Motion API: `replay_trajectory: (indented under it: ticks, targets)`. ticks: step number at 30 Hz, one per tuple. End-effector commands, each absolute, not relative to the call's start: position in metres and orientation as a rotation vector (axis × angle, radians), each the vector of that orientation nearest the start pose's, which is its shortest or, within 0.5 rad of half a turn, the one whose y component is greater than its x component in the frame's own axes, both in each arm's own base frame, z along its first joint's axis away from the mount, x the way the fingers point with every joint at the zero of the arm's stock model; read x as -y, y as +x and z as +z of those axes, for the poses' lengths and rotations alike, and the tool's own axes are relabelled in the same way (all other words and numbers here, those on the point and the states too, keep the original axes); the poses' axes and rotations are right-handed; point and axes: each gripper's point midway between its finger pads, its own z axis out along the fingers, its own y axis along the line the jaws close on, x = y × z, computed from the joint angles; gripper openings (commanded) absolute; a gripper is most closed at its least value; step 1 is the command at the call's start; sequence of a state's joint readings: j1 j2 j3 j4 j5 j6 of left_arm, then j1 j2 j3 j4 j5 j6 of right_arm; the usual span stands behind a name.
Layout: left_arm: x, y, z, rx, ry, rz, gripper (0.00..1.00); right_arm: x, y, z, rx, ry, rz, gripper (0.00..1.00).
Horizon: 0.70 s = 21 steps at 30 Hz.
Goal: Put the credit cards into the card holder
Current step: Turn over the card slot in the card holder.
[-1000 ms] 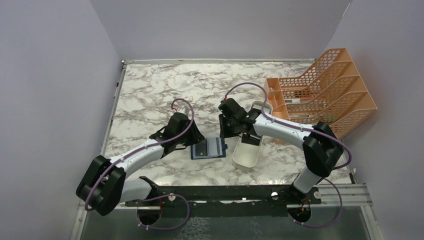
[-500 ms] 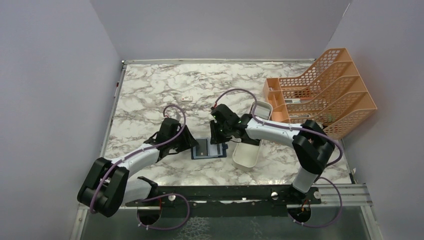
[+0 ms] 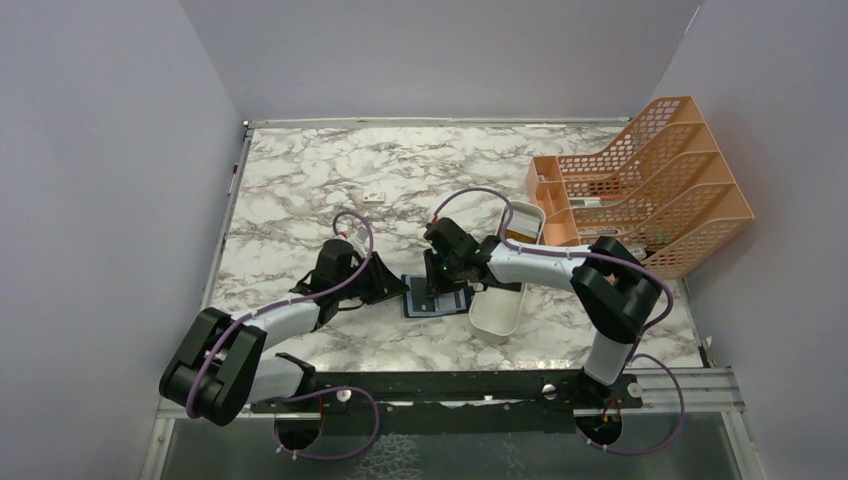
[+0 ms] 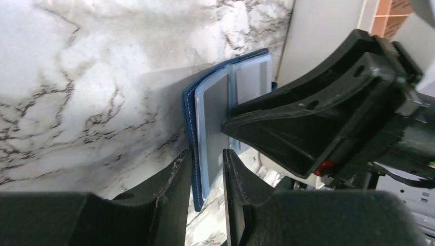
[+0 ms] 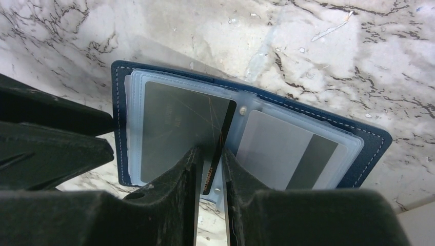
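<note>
Standing by the marble bench (image 3: 300, 190) right now, and both arms are crowded over the card holder (image 5: 373, 146), which lies open and flat near the middle of the near side, just beside the long white tray (image 3: 495, 325).

The right tool (image 5: 211, 151) is slightly open over a grey credit card (image 5: 218, 138). It's lying flat, and its black stripe is near the fold of the holder, under the clear sleeve of the left panel.

This grey card (image 5: 174, 128) shows under that left sleeve, and a second grey card (image 5: 287, 148) with a darker band sits in the right panel.

The left tool (image 4: 206, 154) has come in from the other side, set narrow, with the holder's outer edge between its two fingers. Honestly I can't tell if it's actually pinching it or just straddling it, since there looks to be a sliver of gap on one side.

Further back there's an orange mesh file rack (image 3: 650, 190) at the far right and a tiny white block (image 3: 375, 197) well apart from everything.
</note>
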<state>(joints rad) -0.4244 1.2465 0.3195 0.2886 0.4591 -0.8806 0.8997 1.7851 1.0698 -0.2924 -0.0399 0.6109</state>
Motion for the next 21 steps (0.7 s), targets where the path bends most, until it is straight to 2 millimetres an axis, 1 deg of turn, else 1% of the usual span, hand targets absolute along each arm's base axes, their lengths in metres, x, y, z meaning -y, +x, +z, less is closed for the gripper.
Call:
replay_trajectory:
  ticks: [1,4,8,14,17,21]
  targets:
    - [0.231,0.224,0.080,-2.298,-0.201,-1.323,0.30,-0.334,0.225,0.015,-2.681,-0.398,0.553,0.26]
    - [0.233,0.225,0.083,-2.281,-0.189,-1.342,0.31,-0.334,0.225,0.015,-2.680,-0.401,0.557,0.26]
    - [0.235,0.227,0.087,-2.253,-0.164,-1.357,0.38,-0.332,0.224,0.017,-2.667,-0.401,0.566,0.26]
    - [0.237,0.225,0.079,-2.262,-0.147,-1.365,0.40,-0.332,0.223,0.017,-2.664,-0.396,0.576,0.26]
    - [0.242,0.222,0.075,-2.264,-0.116,-1.380,0.39,-0.333,0.223,0.018,-2.654,-0.396,0.590,0.26]
    - [0.250,0.218,0.076,-2.253,-0.062,-1.399,0.32,-0.333,0.224,0.018,-2.645,-0.390,0.591,0.26]
